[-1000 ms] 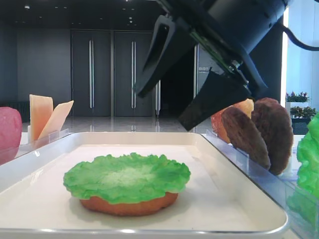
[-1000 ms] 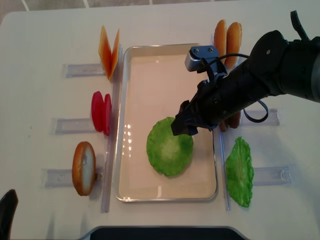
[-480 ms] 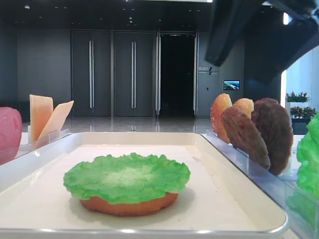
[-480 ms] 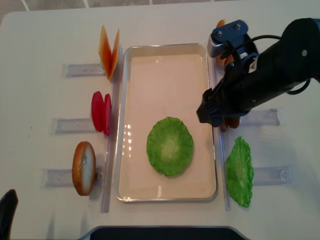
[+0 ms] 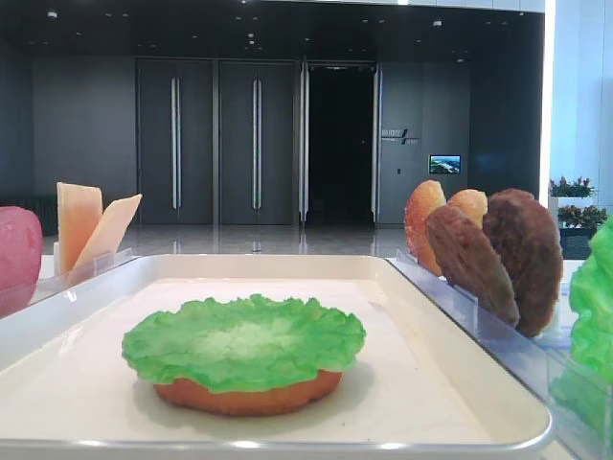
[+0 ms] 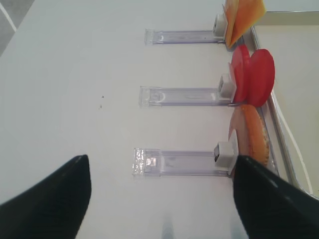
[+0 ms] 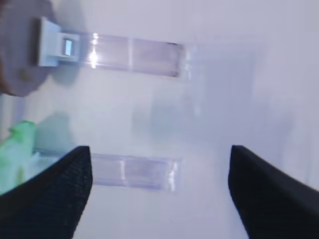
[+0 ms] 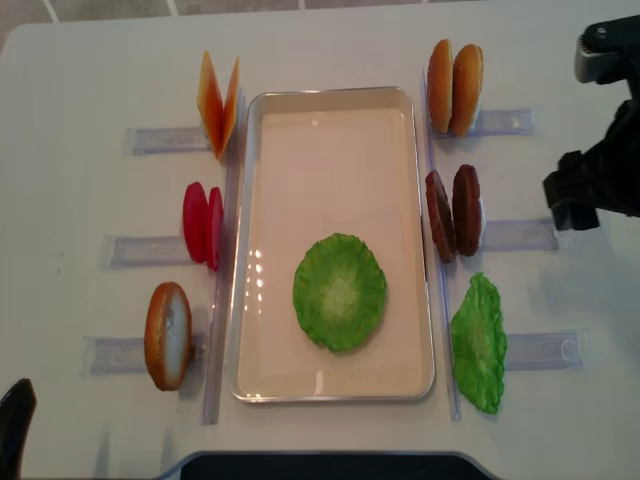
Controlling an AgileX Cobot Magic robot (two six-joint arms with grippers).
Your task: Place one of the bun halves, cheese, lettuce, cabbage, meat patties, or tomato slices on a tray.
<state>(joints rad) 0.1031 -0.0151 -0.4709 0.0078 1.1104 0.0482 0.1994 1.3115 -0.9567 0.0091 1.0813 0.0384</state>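
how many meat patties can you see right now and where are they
2. Both meat patties stand on edge side by side in the clear holder just right of the tray: the left patty nearest the tray rim, the right patty against it. None looks hidden.

- No readable text, label, brand or number anywhere
- The small white sign on the dark grey back wall is too blurred to read
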